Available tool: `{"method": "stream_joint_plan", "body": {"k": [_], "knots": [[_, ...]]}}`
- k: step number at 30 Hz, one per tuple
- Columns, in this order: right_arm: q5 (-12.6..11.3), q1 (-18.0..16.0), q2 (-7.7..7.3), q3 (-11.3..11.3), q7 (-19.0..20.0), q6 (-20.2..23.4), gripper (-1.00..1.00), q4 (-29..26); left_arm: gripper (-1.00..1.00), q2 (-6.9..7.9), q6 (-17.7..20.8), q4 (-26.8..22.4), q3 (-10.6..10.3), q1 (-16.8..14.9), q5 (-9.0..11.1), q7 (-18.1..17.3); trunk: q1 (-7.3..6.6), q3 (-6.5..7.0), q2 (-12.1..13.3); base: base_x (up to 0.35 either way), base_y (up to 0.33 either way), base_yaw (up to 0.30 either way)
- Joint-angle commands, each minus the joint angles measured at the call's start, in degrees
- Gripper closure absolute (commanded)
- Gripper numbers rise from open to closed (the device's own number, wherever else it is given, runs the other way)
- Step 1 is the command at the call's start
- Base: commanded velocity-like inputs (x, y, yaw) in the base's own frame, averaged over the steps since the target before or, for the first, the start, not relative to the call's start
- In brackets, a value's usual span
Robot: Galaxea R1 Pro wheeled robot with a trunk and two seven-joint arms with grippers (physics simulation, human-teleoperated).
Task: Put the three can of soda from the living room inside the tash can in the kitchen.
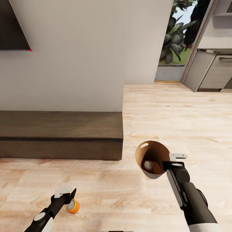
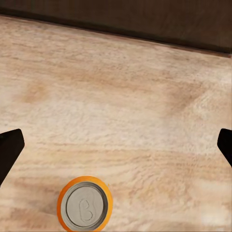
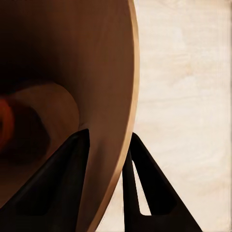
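Observation:
An orange can of soda [image 1: 73,206] with a silver top stands upright on the wood floor; in the left wrist view this can [image 2: 85,209] lies below the gap between the fingers. My left gripper [image 1: 68,195] [image 2: 117,145] hovers just over it, open, black fingers spread wide and not touching it. My right gripper [image 1: 168,165] [image 3: 108,157] is shut on the rim of the tash can [image 1: 155,150] [image 3: 96,72], held tilted above the floor with its tan inside showing. Another can of soda [image 1: 148,165] lies inside it, seen as an orange blur [image 3: 5,126] in the right wrist view.
A long low dark wooden bench [image 1: 61,129] runs along the white wall ahead left, under a black TV [image 1: 13,25]. Open plank floor [image 1: 180,116] stretches ahead right toward grey kitchen cabinets [image 1: 212,72] and a glazed opening with plants [image 1: 175,42].

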Motion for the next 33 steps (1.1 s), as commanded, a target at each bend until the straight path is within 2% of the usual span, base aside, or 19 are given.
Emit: {"method": "stream_joint_plan", "body": {"k": [1, 33], "knots": [[-0.02, -0.02, 0.00, 0.01, 0.12, -0.08, 1.00, -0.03, -1.00, 0.00, 0.00, 0.00, 0.00, 0.00, 0.00, 0.00, 0.00, 0.00, 0.00, 0.054, 0.000, 0.000], [-0.07, -0.02, 0.00, 0.01, 0.12, -0.08, 1.00, -0.03, -1.00, 0.01, 0.00, 0.05, 0.00, 0.00, 0.00, -0.02, 0.00, -2.61, 0.00, 0.004, 0.000, 0.000]]}}
